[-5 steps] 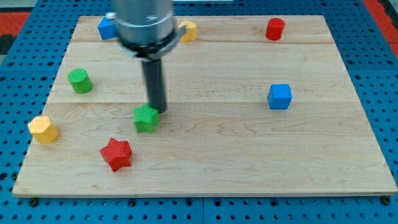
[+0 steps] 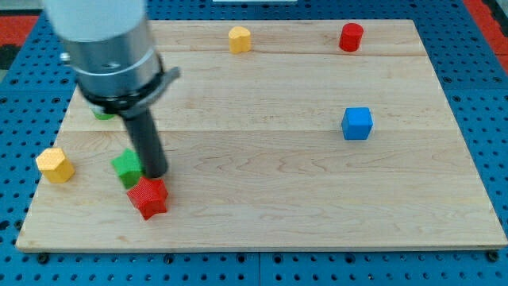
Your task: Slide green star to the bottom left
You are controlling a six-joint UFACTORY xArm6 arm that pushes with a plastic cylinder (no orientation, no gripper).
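Half a second has carried the green star [image 2: 125, 165] leftward and a little down, from the board's left-centre to the lower left of the frame, and my tip [image 2: 155, 172] has followed it. It now stands touching the star's right flank, just above the red star [image 2: 148, 197]. No fingers exist on this rig, so none are spread or pinched; only a bare rod presses sideways.

By my judgement the star is light, rigid and hard, gliding readily on smooth wood, though its points may let it twist off a badly centred push. Contact belongs on its upper right side, driving toward the lower left corner.

Room is tight: the red star sits just below right of it, and the yellow block [image 2: 55, 164] lies near the left edge, level with it. A green block [image 2: 101, 112] is mostly hidden behind the arm. Elsewhere on the wooden board [image 2: 317, 206] sit a blue cube [image 2: 357, 123], a red cylinder [image 2: 351, 36] and another yellow block [image 2: 240, 38], well apart. Blue pegboard [image 2: 492, 111] surrounds the board.
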